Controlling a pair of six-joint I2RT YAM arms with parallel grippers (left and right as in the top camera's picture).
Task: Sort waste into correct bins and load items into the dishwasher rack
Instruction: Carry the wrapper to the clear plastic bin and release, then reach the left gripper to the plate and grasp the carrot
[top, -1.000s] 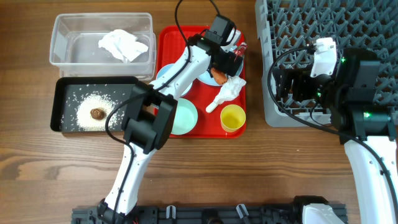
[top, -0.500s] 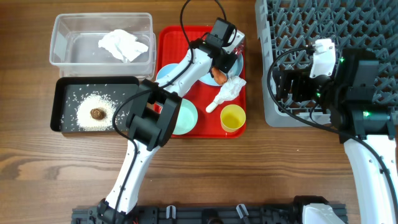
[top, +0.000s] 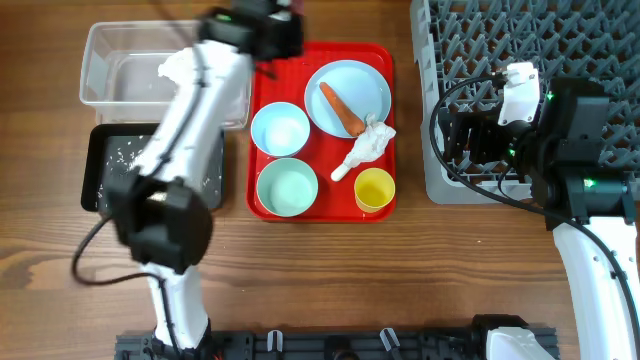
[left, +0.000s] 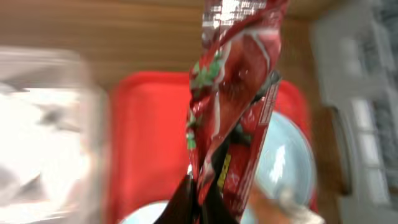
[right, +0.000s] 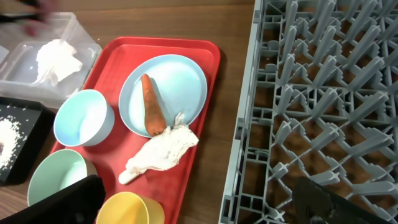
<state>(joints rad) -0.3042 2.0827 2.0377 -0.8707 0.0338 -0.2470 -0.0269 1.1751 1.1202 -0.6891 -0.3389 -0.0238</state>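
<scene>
L grip (left: 198, 200) pinching red wrapper (left: 233, 106) | just right of clear tub (top: 130, 27) rim | do: centre over tub, beside napkin (right: 57, 60), then let go | R grip (right: 199, 204) spread

**A red tray (top: 322, 150) on a wooden tabletop (top: 400, 290)**

The tabletop is brown wood, its grain running from the left edge to the right. Darker streaks and knots show toward the near edge. The flat red tray lies on it by the middle of the far edge, with its long sides running from far to near. It has a low raised rim and rounded corners. In the left wrist view it is only a red blur.
</scene>
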